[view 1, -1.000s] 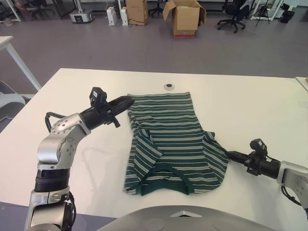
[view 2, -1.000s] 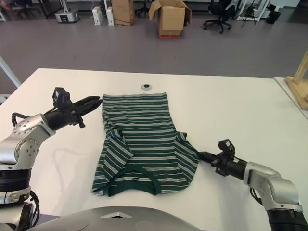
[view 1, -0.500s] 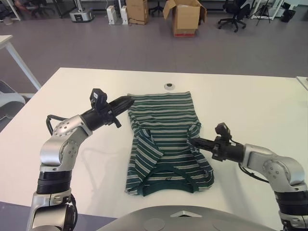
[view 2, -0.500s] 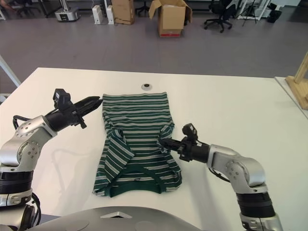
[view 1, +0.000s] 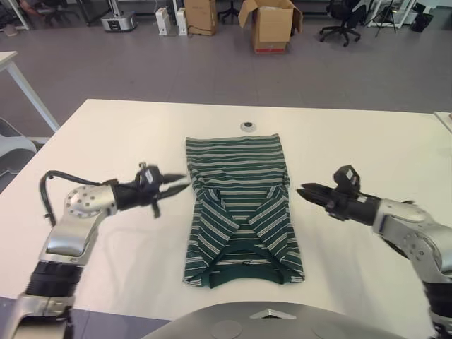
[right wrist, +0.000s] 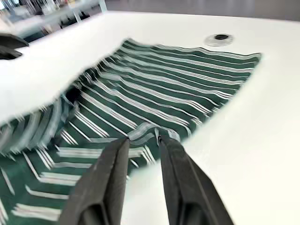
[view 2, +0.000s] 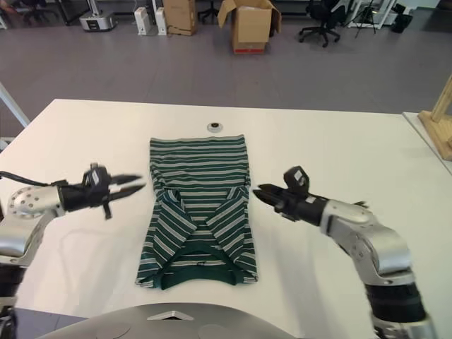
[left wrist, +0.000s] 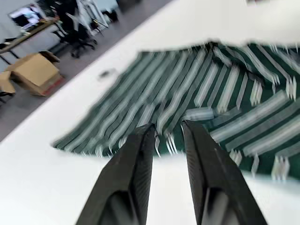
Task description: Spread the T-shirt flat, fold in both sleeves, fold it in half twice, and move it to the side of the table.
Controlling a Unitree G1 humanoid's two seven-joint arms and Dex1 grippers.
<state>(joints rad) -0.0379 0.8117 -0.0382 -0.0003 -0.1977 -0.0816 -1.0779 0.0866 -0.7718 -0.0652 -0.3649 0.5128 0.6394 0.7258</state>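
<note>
The green striped T-shirt (view 1: 240, 201) lies lengthwise on the white table (view 1: 367, 141), collar end toward me. Both sleeves are folded in and point in toward its middle without crossing. My left gripper (view 1: 182, 183) hovers just off the shirt's left edge, open, with nothing between its fingers (left wrist: 140, 140). My right gripper (view 1: 305, 191) sits a short way off the shirt's right edge, pointing at it. It is open and holds nothing, and its fingertips (right wrist: 166, 140) are over the table beside the cloth.
A small round grommet (view 1: 247, 127) is set in the table just beyond the shirt's far hem. Bare tabletop extends to both sides. A wooden stand (view 2: 439, 116) is at the far right edge. Cardboard boxes (view 1: 272, 25) and chairs stand on the floor behind.
My right gripper carried the right sleeve onto the shirt, let it go and pulled back to the right. My left gripper left the shirt's far left corner and moved lower.
</note>
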